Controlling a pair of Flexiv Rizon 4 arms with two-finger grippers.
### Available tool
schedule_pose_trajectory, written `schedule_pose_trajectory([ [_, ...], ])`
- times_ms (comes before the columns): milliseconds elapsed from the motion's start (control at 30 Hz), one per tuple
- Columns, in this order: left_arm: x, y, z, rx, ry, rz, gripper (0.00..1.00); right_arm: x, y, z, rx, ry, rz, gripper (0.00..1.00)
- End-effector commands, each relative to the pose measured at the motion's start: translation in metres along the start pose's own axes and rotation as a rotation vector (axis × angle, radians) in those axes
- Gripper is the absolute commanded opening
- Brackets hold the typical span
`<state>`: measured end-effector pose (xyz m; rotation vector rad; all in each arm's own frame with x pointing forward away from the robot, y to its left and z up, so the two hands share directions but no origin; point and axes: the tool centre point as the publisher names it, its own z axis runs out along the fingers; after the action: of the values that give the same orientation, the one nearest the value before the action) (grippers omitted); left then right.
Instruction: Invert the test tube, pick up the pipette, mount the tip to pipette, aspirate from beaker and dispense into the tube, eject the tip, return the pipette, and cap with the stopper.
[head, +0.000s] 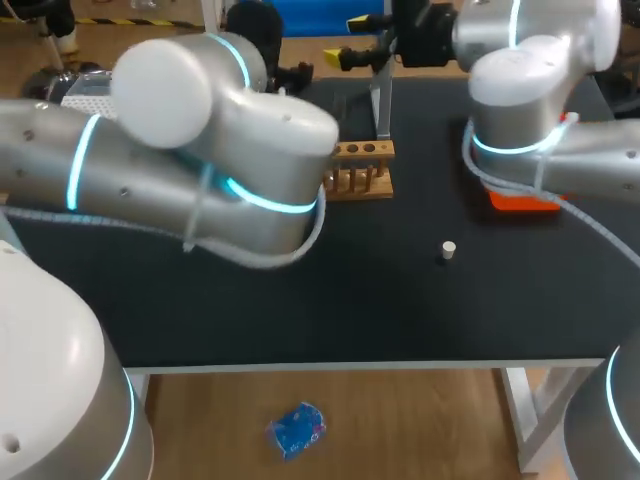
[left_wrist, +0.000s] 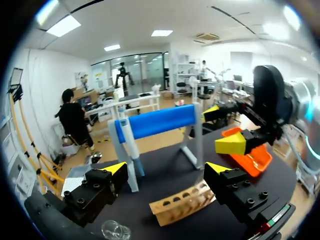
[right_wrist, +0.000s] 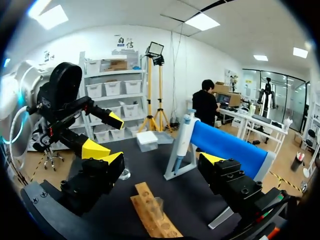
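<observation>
The left arm (head: 200, 170) and right arm (head: 540, 90) are thick silver-grey tubes with glowing cyan rings at the joints, a pale cable (head: 255, 262) looped along each. The left gripper (left_wrist: 167, 168) and right gripper (right_wrist: 163, 158) are black blocks studded with screws (left_wrist: 248, 189), tipped with yellow wedges.

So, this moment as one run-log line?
left gripper open; right gripper open; light wooden tube rack ahead; small white cylindrical stopper untouched

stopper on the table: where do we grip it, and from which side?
Grip the stopper by its round side wall, coming straight down from above. It looks like a short cylinder standing on end, alone on bare table, so the fingers can drop on either side. A sideways approach would probably just push it along or tip it.
</observation>
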<state>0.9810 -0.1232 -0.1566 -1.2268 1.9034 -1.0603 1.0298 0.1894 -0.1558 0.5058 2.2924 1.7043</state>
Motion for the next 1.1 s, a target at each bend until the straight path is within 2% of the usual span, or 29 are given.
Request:
schedule_pose_trajectory([
  [33, 0.003, 0.009, -0.031, -0.026, 0.380, 0.143, 1.00, 0.016, -0.006, -0.057, -0.032, 0.046, -0.013, 1.00],
  [300, 0.018, 0.008, -0.027, -0.045, 0.625, 0.247, 1.00, 0.051, -0.020, -0.106, -0.039, 0.095, -0.038, 1.00],
  [367, 0.022, 0.008, -0.023, -0.063, 0.662, 0.298, 1.00, 0.058, -0.025, -0.117, -0.036, 0.106, -0.043, 1.00],
  [433, 0.027, 0.007, -0.019, -0.078, 0.704, 0.329, 1.00, 0.058, -0.025, -0.117, -0.036, 0.106, -0.043, 1.00],
  [633, 0.029, 0.009, -0.002, -0.114, 0.717, 0.376, 1.00, 0.058, -0.025, -0.117, -0.036, 0.106, -0.043, 1.00],
  [967, 0.013, 0.018, 0.019, -0.147, 0.689, 0.371, 1.00, 0.058, -0.025, -0.117, -0.036, 0.106, -0.043, 1.00],
  [1033, 0.013, 0.019, 0.022, -0.150, 0.712, 0.388, 1.00, 0.059, -0.035, -0.119, -0.037, 0.110, -0.019, 1.00],
  [1100, 0.015, 0.019, 0.024, -0.163, 0.775, 0.404, 1.00, 0.061, -0.052, -0.124, -0.022, 0.113, 0.015, 1.00],
])
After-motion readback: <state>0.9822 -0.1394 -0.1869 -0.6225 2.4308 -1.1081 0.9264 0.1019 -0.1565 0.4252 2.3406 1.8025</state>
